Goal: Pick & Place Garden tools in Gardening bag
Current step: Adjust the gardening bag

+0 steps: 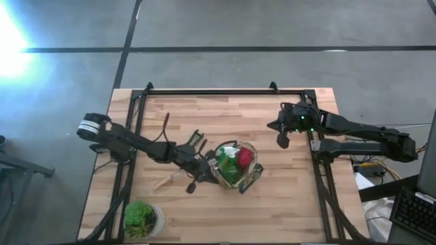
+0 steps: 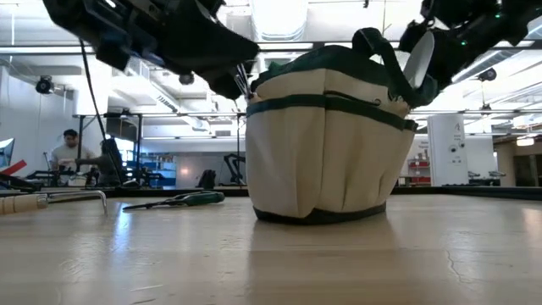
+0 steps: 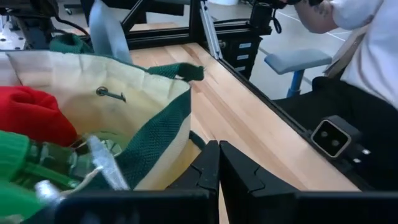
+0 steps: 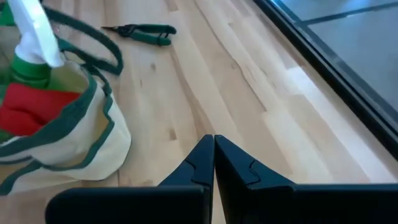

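The beige gardening bag (image 1: 238, 167) with dark green trim stands upright on the table's middle. Inside it are a green spray bottle (image 1: 230, 163) and a red cloth (image 1: 245, 156); both also show in the left wrist view (image 3: 31, 115). My left gripper (image 3: 217, 163) is shut and empty, close beside the bag's left rim (image 1: 204, 163). My right gripper (image 4: 214, 155) is shut and empty above the table, right of the bag (image 1: 283, 141). Green-handled pruners (image 4: 142, 31) and a wooden-handled tool (image 1: 163, 181) lie flat on the table left of the bag. My left gripper's shut fingers (image 3: 202, 171) stand right beside the bag's outer wall (image 3: 168, 155), about level with the green rim. I cannot tell whether they touch it.
A leafy green plant in a pale pot (image 1: 143, 218) stands at the near left corner. The pruners also show in the high view (image 1: 165, 126). Black frame rails (image 1: 320, 170) edge the table. A person sits beyond the near edge; another sits in the room behind (image 2: 68, 152).
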You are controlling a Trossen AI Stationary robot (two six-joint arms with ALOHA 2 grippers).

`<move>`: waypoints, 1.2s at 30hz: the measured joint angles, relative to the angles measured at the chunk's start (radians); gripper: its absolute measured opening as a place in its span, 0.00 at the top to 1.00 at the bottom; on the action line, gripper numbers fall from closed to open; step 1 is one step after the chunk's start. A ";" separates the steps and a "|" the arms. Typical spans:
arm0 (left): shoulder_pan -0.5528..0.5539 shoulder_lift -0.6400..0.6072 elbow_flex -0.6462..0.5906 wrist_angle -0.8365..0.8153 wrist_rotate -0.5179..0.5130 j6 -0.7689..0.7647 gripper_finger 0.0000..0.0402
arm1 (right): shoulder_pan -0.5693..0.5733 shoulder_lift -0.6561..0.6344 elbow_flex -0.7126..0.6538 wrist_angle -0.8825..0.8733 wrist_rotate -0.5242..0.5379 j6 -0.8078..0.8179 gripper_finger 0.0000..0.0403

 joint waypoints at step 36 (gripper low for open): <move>-0.159 0.283 0.282 -0.186 0.548 0.235 1.00 | -0.003 -0.040 -0.040 0.000 0.034 -0.001 0.98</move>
